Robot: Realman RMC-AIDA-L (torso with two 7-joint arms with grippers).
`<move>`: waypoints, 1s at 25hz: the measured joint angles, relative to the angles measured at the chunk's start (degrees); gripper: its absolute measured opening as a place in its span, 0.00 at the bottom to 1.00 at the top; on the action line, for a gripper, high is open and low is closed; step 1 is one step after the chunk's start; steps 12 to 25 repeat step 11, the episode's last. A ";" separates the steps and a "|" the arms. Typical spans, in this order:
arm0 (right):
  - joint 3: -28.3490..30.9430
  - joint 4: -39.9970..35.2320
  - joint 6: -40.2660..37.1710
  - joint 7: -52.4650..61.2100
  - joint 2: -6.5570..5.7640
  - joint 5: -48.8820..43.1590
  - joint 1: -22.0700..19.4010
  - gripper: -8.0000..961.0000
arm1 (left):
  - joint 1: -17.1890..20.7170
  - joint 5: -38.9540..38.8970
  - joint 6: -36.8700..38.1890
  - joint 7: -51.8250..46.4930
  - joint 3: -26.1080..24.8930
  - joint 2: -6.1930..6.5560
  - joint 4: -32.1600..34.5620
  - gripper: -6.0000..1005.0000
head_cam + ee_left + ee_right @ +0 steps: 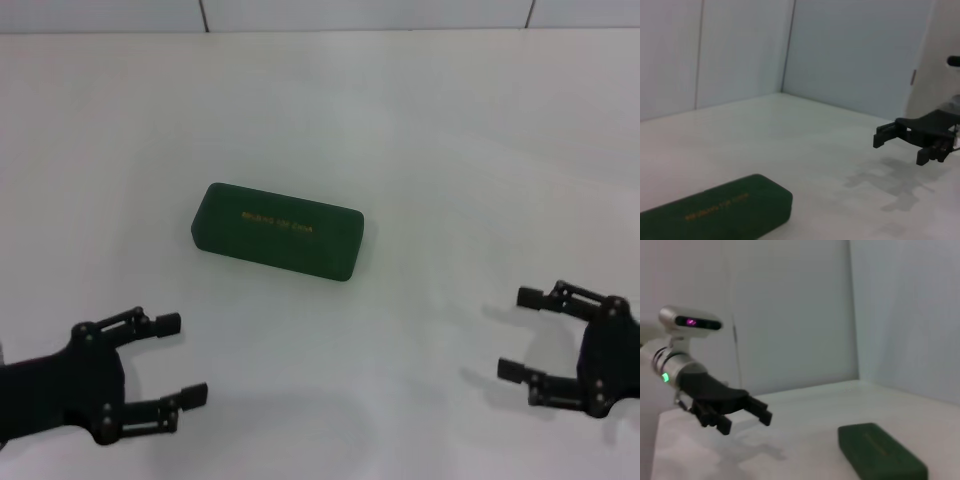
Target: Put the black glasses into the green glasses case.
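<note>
Green glasses case [277, 231] shut, mid-table, lid up. Black glasses nowhere visible, possibly inside. Left gripper [174, 358] and right gripper [521, 333] both spread wide, empty, flanking case, well apart.

Lighting even, diffuse, from overhead. White surface [420, 130] bright, near washed out at centre frame. Soft faint shadows under my left gripper [175, 360] and right gripper [520, 335]. Wrist views dimmer, bluish, slightly soft throughout.
</note>
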 joint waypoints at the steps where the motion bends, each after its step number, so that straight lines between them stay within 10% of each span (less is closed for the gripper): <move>1: 0.02 -0.05 0.03 0.00 0.05 -0.67 0.22 0.85 | -0.20 0.64 0.17 -0.13 0.00 0.05 0.02 0.85; 25: -0.01 -0.43 0.48 0.37 -1.15 -2.73 3.19 0.85 | -2.20 3.71 2.82 -2.61 -0.07 1.78 0.82 0.86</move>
